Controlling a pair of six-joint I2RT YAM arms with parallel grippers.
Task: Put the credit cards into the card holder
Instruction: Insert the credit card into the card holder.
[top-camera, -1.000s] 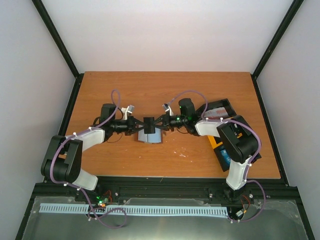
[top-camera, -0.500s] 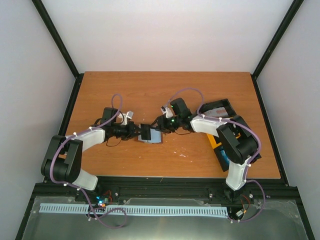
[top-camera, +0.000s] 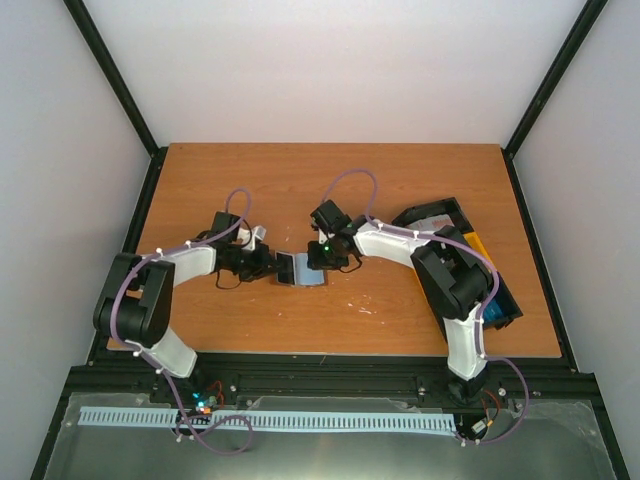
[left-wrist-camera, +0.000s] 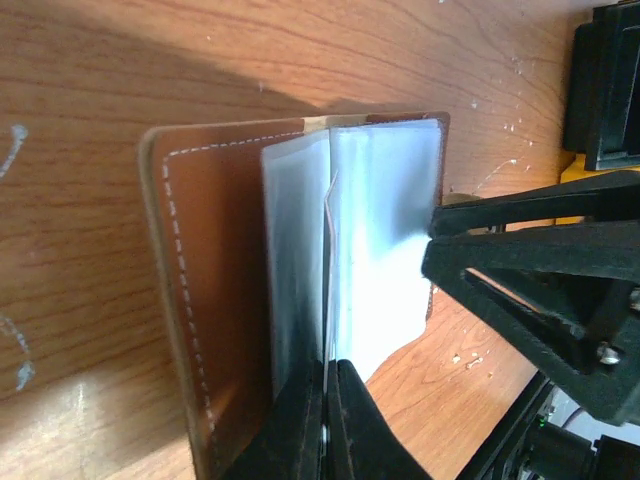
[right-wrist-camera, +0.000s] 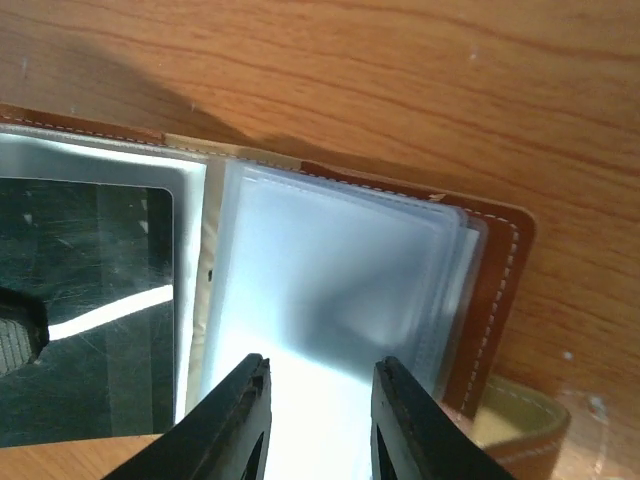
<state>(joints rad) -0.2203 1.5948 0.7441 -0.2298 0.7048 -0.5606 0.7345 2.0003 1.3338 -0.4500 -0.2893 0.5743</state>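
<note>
The brown card holder (top-camera: 310, 272) lies open at the table's middle, its clear sleeves (left-wrist-camera: 385, 230) fanned out. My left gripper (top-camera: 276, 266) is shut on the edge of one sleeve page (left-wrist-camera: 297, 270) and holds it upright. In the right wrist view that page carries a dark credit card (right-wrist-camera: 90, 290). My right gripper (top-camera: 319, 260) hovers open just over the right-hand sleeves (right-wrist-camera: 330, 280), with nothing between its fingers. The holder's brown cover (right-wrist-camera: 492, 290) shows past them. A blue bin peeks out at the right, mostly hidden by my right arm.
A black tray (top-camera: 432, 213) and a yellow tray (top-camera: 478, 243) sit at the right of the table (top-camera: 330, 180), partly under my right arm. The two grippers are very close, facing each other across the holder.
My right gripper has opened and let go of the dark page, then come down over the sleeves. The left gripper has lowered the page toward the table, and the right arm swung left.
</note>
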